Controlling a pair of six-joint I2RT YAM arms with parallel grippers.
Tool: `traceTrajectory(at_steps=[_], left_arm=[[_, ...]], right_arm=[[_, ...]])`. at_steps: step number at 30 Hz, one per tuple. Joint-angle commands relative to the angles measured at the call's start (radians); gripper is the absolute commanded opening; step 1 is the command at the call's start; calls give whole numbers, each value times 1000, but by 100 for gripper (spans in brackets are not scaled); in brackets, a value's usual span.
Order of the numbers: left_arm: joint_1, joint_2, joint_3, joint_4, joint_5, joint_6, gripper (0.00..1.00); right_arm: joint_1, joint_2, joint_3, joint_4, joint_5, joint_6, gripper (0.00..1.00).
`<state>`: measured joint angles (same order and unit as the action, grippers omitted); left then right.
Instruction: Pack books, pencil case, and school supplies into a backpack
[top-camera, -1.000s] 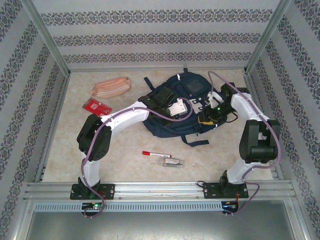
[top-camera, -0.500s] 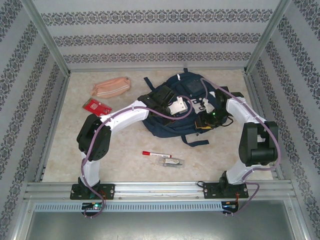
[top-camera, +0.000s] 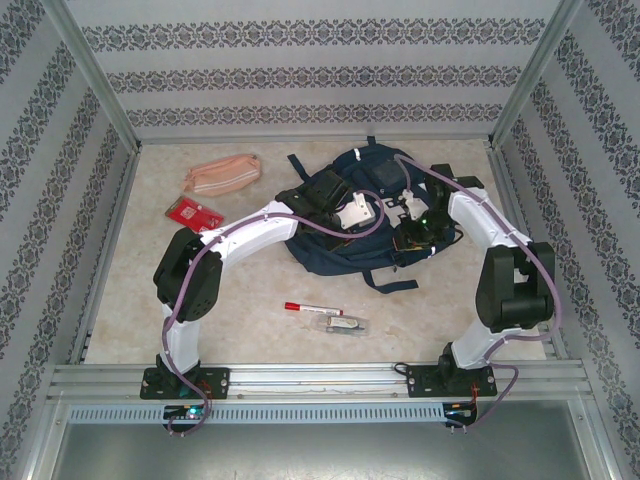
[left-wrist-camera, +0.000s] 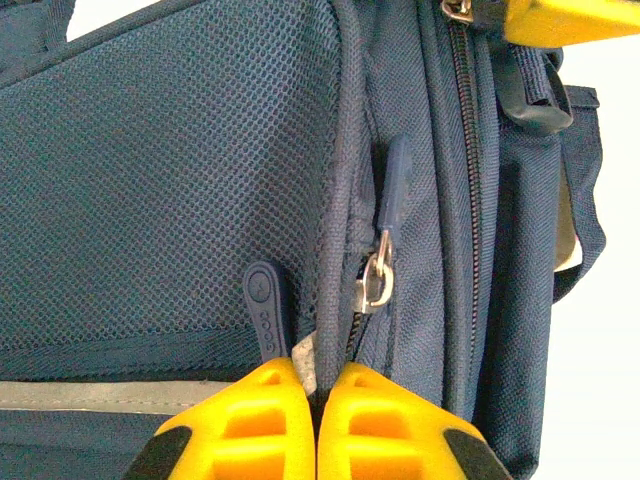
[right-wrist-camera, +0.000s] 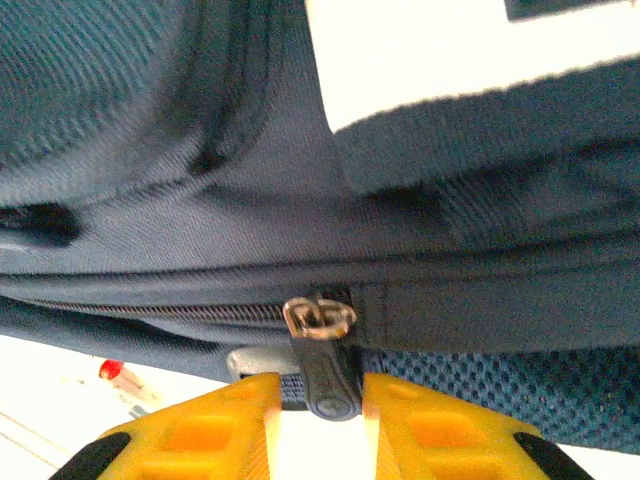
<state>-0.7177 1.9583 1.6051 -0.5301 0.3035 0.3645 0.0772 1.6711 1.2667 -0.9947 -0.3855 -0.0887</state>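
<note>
Backpack (top-camera: 350, 250), navy fabric: lies flat at the middle of the counter (top-camera: 250, 340), long axis roughly near-to-far, top loop toward the far edge, straps trailing toward the near edge. Left gripper (left-wrist-camera: 318, 400): closed, pinching a ridge of the backpack's fabric beside a mesh pocket. Right gripper (right-wrist-camera: 322, 420): jaws narrowly apart either side of a dark zip pull (right-wrist-camera: 328, 385); whether they pinch it cannot be told. Pencil case (top-camera: 222, 175), salmon-pink: near the far-left corner, long axis roughly left-to-right. Red packet (top-camera: 193, 212): flat, just nearward of the pencil case. Marker (top-camera: 312, 309): toward the near edge, lying left-to-right, red cap leftward. Clear-wrapped item (top-camera: 343, 324): just beside the marker.
</note>
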Motion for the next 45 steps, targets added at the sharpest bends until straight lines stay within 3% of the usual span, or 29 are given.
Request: traceTrajectory(at_steps=[1, 8, 14, 25, 32, 40, 45], left_arm=[[9, -49, 19, 81, 48, -23, 0], [9, -52, 18, 88, 44, -36, 0], [9, -44, 36, 74, 51, -49, 0], [9, -41, 42, 69, 48, -43, 0], [9, -34, 48, 73, 34, -72, 0], [10, -21, 79, 75, 43, -107, 0], [15, -6, 110, 60, 96, -164, 0]], right_arm=[[6, 37, 45, -33, 12, -21, 25], [17, 62, 63, -42, 32, -14, 31], [28, 78, 57, -54, 62, -17, 30], [54, 63, 66, -61, 178, -38, 6], [74, 48, 116, -115, 184, -43, 0], [75, 62, 234, -299, 79, -44, 0], [65, 68, 182, -299, -162, -57, 0]])
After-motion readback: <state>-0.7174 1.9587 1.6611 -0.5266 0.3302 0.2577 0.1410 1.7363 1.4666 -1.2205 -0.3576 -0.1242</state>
